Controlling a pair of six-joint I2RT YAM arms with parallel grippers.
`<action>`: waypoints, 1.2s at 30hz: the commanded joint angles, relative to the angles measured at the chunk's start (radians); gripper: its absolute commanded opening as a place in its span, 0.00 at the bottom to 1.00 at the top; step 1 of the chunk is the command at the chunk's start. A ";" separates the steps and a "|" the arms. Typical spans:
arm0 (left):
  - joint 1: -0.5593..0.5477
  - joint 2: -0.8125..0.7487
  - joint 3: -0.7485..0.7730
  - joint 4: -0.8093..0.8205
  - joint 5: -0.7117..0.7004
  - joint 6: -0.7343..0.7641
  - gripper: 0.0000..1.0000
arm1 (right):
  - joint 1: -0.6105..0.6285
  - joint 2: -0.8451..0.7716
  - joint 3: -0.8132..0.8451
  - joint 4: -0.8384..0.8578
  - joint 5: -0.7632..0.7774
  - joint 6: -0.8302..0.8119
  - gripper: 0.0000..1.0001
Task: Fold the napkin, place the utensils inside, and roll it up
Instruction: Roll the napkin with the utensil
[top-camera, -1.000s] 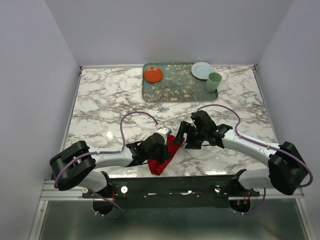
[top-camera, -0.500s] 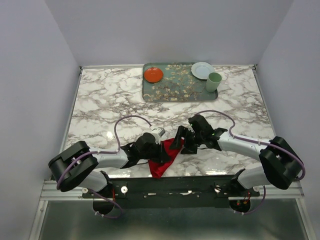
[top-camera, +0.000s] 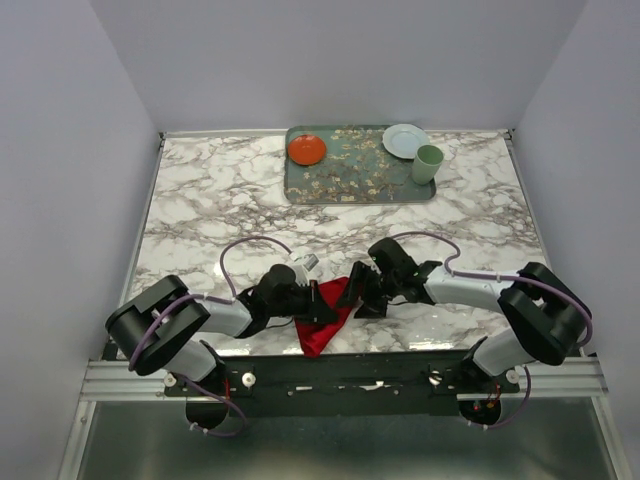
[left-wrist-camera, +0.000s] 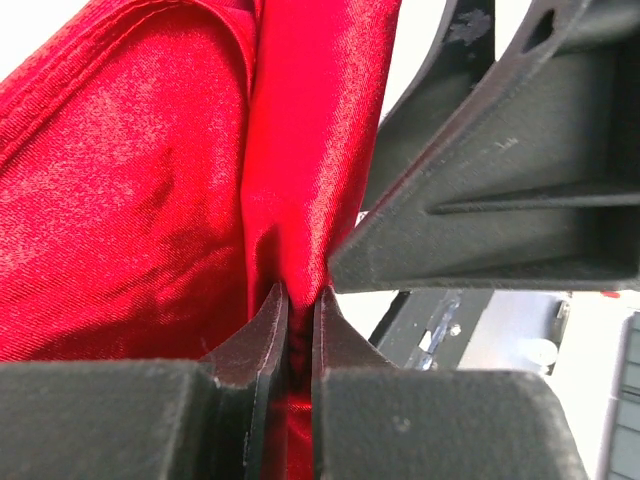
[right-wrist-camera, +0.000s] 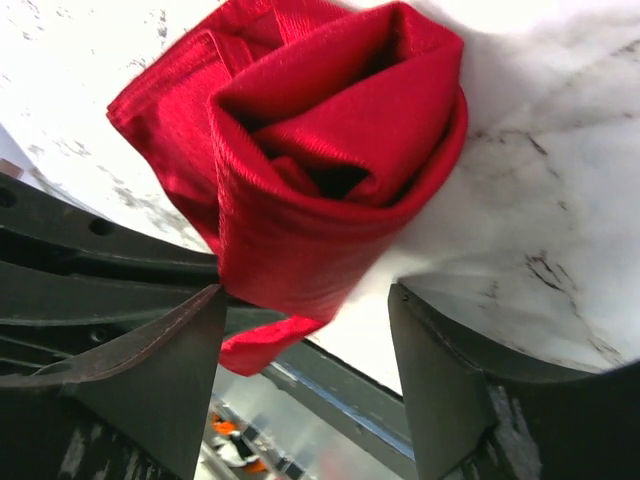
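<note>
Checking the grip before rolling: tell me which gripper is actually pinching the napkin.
The left gripper: shut on a fold of the napkin, while the right gripper stands open.

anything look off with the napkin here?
Yes. The napkin sits at the near edge of the table as a loose, uneven roll, with one tail drooping past the edge. The left claw pinches a fold. The right claw is open, straddling the roll. No utensils are visible.
</note>
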 joint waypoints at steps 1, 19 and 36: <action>0.018 0.054 -0.034 0.122 0.082 -0.036 0.00 | 0.011 0.054 0.013 0.053 -0.005 0.038 0.71; 0.064 0.069 -0.027 0.178 0.160 -0.076 0.00 | 0.026 0.071 -0.013 0.097 0.067 0.095 0.61; 0.065 -0.065 0.015 -0.113 0.057 0.064 0.25 | 0.037 0.082 -0.027 0.126 0.079 0.110 0.27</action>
